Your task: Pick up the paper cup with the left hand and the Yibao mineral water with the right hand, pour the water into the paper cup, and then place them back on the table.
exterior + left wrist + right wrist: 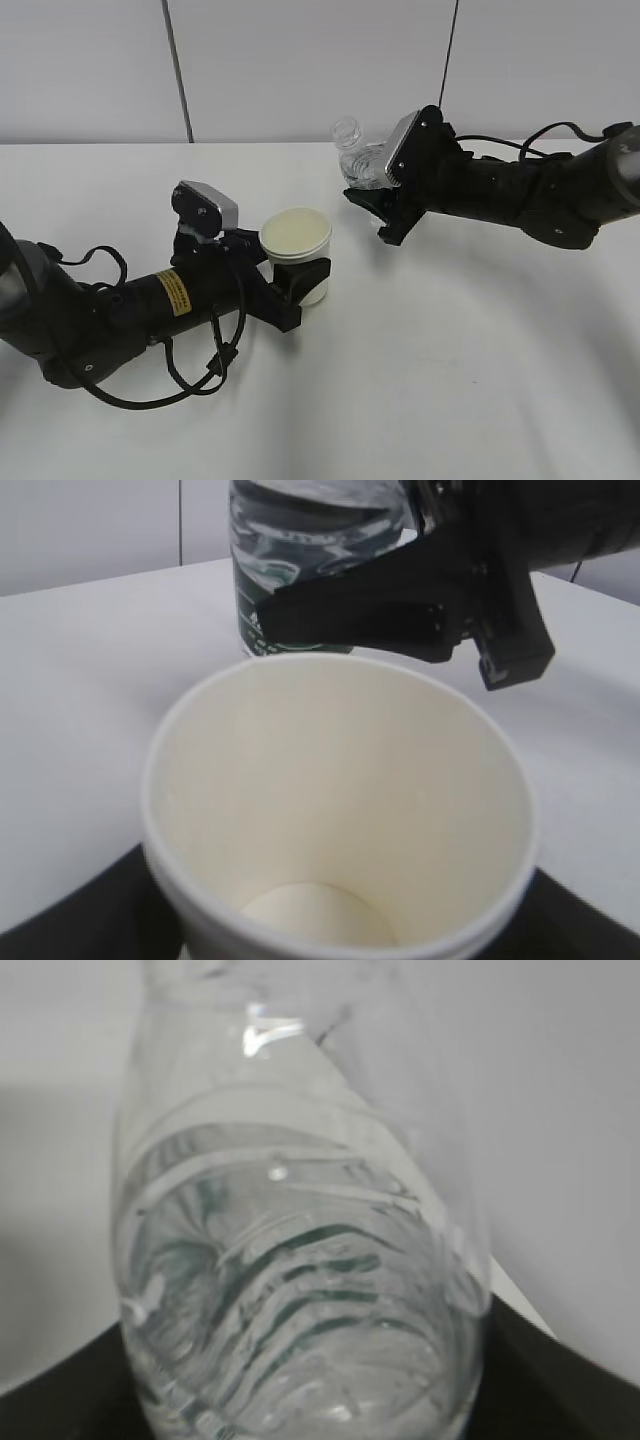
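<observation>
The cream-white paper cup (297,245) stands upright at the table's middle, held in my left gripper (300,283), which is shut on its lower wall. In the left wrist view the cup (340,800) fills the frame and looks empty and dry inside. My right gripper (378,212) is shut on the clear Yibao mineral water bottle (360,160), held off the table to the cup's upper right, its open neck tilted up and left. The bottle fills the right wrist view (300,1290). It also shows behind the cup in the left wrist view (300,540), with its green label.
The white table (450,380) spreads wide around both arms. A black cable (215,370) loops from the left arm onto the table. A pale wall with dark seams stands behind the table's far edge.
</observation>
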`<action>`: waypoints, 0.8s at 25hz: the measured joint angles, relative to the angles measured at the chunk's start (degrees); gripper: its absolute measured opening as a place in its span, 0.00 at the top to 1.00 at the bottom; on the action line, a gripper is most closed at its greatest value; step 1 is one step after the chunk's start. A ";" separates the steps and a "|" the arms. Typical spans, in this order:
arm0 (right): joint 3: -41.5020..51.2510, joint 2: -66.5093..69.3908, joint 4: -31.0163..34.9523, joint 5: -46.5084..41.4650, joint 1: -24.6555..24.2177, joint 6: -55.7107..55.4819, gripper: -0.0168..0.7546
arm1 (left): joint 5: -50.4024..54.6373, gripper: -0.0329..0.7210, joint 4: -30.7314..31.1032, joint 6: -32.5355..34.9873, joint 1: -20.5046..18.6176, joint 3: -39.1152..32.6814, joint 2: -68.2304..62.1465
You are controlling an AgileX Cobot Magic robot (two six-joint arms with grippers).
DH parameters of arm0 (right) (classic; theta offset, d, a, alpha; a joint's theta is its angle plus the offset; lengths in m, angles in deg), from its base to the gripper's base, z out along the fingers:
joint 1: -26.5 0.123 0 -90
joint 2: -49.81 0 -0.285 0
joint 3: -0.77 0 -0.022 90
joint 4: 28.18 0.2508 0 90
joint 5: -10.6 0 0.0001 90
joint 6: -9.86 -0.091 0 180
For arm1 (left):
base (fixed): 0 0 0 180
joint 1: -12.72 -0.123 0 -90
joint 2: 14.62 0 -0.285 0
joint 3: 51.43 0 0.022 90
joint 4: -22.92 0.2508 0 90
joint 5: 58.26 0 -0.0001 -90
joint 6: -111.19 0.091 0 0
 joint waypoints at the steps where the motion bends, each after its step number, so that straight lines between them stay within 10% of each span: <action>1: 0.00 0.00 0.00 0.00 0.00 1.47 0.34 | 0.00 0.35 0.13 0.00 0.00 0.30 0.00; 20: 0.00 -0.10 0.00 0.00 0.00 17.59 0.34 | 0.00 0.35 0.65 0.00 1.14 0.94 -0.04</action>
